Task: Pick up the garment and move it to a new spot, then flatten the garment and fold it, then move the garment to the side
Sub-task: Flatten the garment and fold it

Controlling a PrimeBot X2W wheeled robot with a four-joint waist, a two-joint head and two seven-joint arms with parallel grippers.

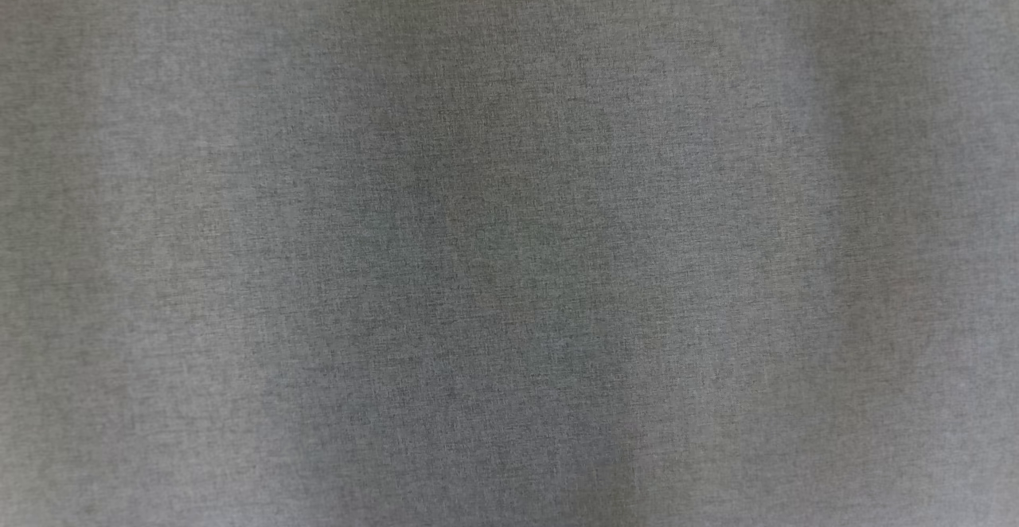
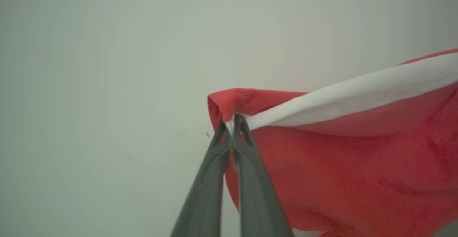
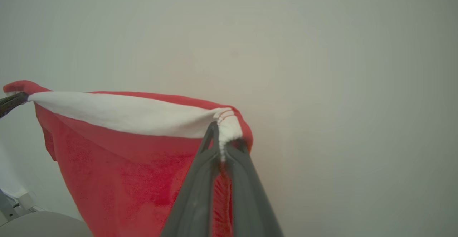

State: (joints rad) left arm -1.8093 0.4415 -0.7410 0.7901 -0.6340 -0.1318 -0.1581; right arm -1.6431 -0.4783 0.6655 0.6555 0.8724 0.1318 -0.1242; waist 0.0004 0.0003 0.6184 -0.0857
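Grey woven cloth [image 1: 509, 240], possibly the tabletop, looms close. Left gripper [image 2: 233, 123] and right gripper [image 3: 221, 140], both closed, pinch the white hem [image 2: 350, 97] of the red fleece garment [image 2: 340, 172]. Hold it taut and lower evenly.

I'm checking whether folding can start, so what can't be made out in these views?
Left wrist view: the red fleece garment with a white band, pinched by the shut left claw, runs off the right and bottom edges; its type and length are unknown.
Right wrist view: the shut right claw hides the garment's corner; the bottom edge cuts its red body.
Head view: grey woven cloth, blurred; what it is cannot be told.
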